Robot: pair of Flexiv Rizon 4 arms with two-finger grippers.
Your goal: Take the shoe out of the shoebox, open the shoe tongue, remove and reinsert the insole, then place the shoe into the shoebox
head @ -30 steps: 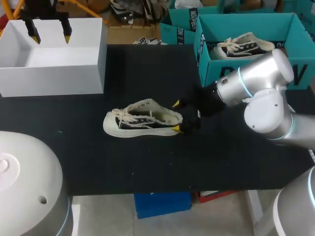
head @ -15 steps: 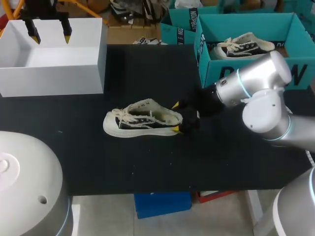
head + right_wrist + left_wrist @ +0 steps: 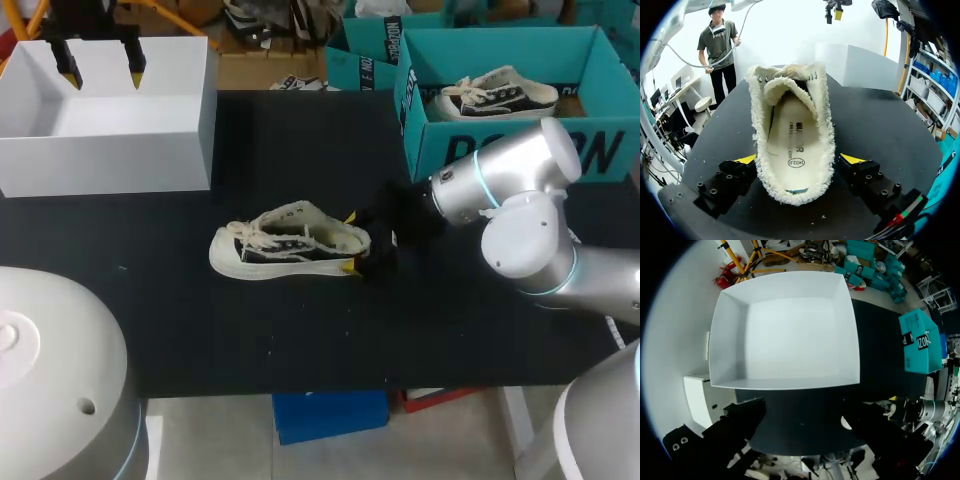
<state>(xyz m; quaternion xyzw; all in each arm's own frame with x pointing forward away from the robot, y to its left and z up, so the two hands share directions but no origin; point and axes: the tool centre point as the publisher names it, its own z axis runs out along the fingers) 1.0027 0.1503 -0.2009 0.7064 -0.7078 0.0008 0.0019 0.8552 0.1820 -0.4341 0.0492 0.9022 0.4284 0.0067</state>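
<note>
A low black-and-white shoe point(image 3: 285, 242) with a fleecy cream rim lies on its sole on the black table, toe to the left. My right gripper point(image 3: 350, 240) is at its heel, open, one yellow tip on each side. In the right wrist view the heel of the shoe point(image 3: 792, 185) sits between the spread fingers point(image 3: 746, 160), and the white insole point(image 3: 792, 142) lies flat inside. The white shoebox point(image 3: 110, 150) stands at the back left with nothing in it. My left gripper point(image 3: 100, 62) hangs open above its far wall; the left wrist view looks down into the box point(image 3: 785, 330).
Open teal shoeboxes point(image 3: 500, 150) stand at the back right, one holding a second shoe point(image 3: 495, 95), close behind my right arm's elbow. Bare black tabletop point(image 3: 300, 330) lies in front of the shoe and between the two boxes.
My right arm has slid a little leftward, so its fingertips now reach further along both sides of the heel. The shoe and my left arm have stayed where they were.
</note>
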